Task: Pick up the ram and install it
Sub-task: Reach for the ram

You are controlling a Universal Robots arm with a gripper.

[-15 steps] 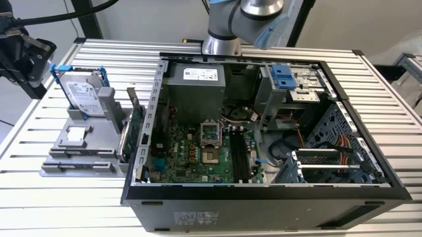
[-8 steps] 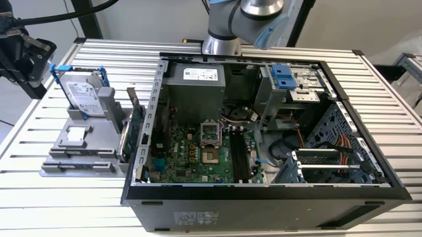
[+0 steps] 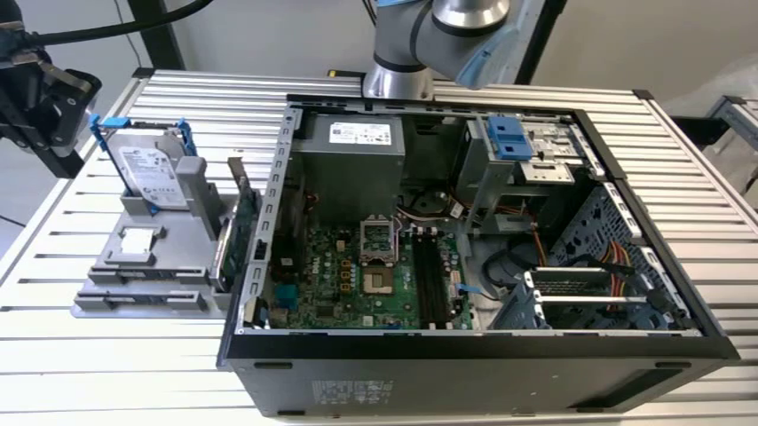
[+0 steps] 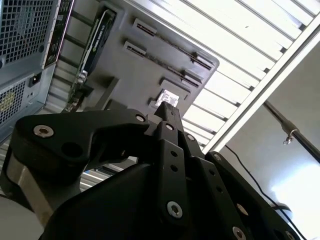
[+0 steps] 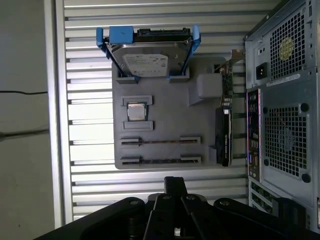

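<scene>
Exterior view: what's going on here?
The arm's claw, shut and empty, hovers just off the edge of the gray tray, which sits next to the open PC case. The ram sits in its holder on the tray, untouched. It is not yet installed: the black motherboard slots look empty.
</scene>
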